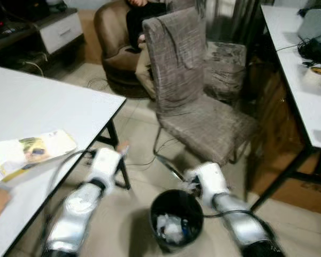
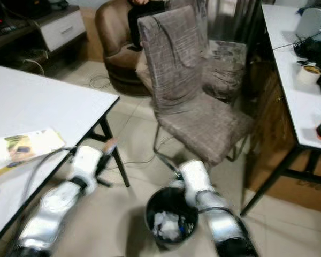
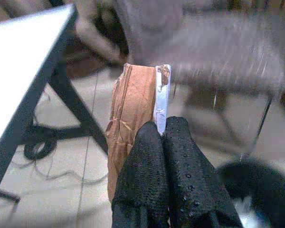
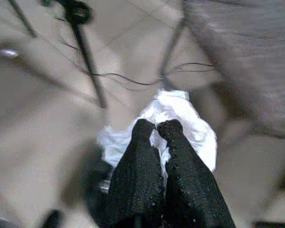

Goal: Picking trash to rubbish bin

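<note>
On the tiled floor (image 1: pixel 134 214) between two white tables stands a grey fabric chair (image 1: pixel 192 96) on a metal frame, with a brown armchair (image 1: pixel 115 48) behind it in which a person (image 1: pixel 142 21) sits. The left table (image 1: pixel 37 107) carries a yellow and white booklet (image 1: pixel 27 152); the right table (image 1: pixel 305 96) carries a roll of tape (image 1: pixel 316 72) and dark cables.

Just in front of the grey chair stands a round black rubbish bin (image 1: pixel 176 219). Crumpled white trash (image 1: pixel 168 227) already lies in the bottom of it.

Both silver arms reach forward. The right gripper (image 4: pixel 156 130) sits at the far rim of the bin, near the chair's metal leg, its two black fingers pressed together on a crumpled white paper wad (image 4: pixel 180 128) that bulges out on both sides of the fingertips. From the head views this wad shows as a small white scrap (image 1: pixel 188 185) at the bin's edge, above the opening.

The left gripper (image 3: pixel 160 127) hangs beside the left table's black leg (image 3: pixel 71 99), well to the left of the bin and above the floor. Its fingers are closed tight on a flat, creased brown wrapper (image 3: pixel 130 118) with a silvery edge, which stands upright out of the fingertips.
</note>
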Robot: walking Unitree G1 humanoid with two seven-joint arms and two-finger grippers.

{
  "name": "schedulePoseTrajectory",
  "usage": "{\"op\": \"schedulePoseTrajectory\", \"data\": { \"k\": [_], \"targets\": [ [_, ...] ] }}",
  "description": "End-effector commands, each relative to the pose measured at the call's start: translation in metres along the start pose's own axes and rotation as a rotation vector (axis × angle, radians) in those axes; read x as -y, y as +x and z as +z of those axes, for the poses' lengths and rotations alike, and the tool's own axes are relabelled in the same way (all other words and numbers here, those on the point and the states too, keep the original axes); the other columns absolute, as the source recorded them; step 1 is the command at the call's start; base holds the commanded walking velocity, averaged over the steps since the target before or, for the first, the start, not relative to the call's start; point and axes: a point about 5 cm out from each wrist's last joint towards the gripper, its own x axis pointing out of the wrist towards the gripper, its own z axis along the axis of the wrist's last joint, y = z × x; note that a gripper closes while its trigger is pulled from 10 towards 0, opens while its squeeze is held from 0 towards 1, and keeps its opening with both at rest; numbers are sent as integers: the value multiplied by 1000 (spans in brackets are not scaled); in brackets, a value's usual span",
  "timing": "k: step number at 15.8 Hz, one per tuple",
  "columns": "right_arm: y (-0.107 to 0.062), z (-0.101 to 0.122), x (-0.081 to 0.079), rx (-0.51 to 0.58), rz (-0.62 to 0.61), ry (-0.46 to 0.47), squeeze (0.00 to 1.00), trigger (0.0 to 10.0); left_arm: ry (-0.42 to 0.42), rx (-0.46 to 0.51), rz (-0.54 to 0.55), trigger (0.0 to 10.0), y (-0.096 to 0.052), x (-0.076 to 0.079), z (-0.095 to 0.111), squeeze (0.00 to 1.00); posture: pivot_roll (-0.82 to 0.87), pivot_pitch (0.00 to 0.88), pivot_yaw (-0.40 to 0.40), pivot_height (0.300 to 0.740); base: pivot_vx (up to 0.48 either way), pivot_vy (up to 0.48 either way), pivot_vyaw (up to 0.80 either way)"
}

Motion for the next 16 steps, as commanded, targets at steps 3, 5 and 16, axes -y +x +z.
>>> {"op": "schedulePoseTrajectory", "data": {
  "k": [3,5,16],
  "targets": [
    [3,-11,13,-53,-13,31,0,10000,87,8,-144,10000,-7,10,7,0,-20,100,47,740,0,0,0],
    [7,-10,12,-64,-3,40,0,10000,109,-14,-193,10000,-14,10,7,0,-8,117,52,740,0,0,0],
    [30,39,13,23,58,42,1000,10000,103,-53,-206,10000,-32,8,13,0,7,161,29,740,0,0,0]
  ]
}}
